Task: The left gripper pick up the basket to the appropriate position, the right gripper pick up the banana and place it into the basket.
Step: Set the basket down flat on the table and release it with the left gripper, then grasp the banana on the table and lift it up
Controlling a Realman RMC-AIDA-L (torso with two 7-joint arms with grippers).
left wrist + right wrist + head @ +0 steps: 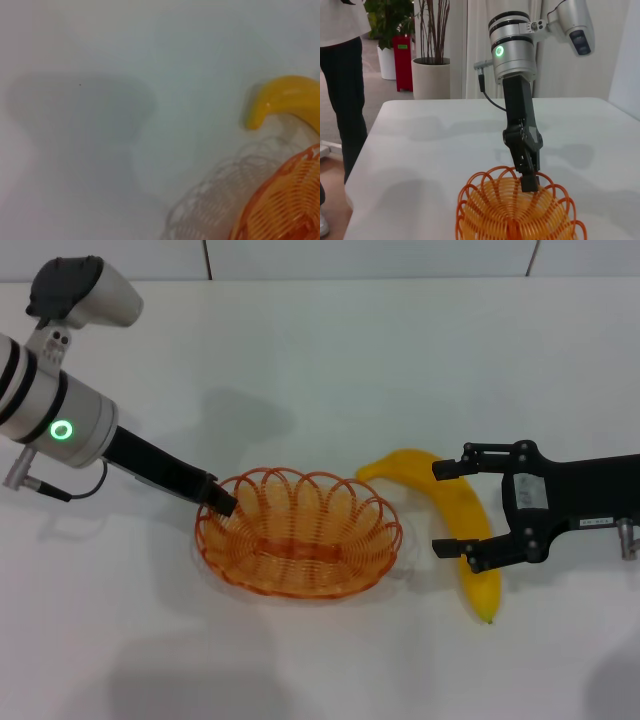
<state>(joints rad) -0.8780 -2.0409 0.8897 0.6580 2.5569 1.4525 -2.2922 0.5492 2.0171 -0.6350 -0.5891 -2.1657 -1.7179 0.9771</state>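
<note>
Two claws work mid-bench: the left gripper (224, 502) pinches the rim of the basket (298, 535), and the right gripper (452, 508) hovers above the banana (462, 517), jaws spread. Closing off-centre could roll the smooth banana toward the near edge. The head and right wrist views show the pinched rim wire.

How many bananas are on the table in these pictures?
1. The banana lies on the white table just beside the basket, below the open fingers of the right gripper. No other is visible.
</note>
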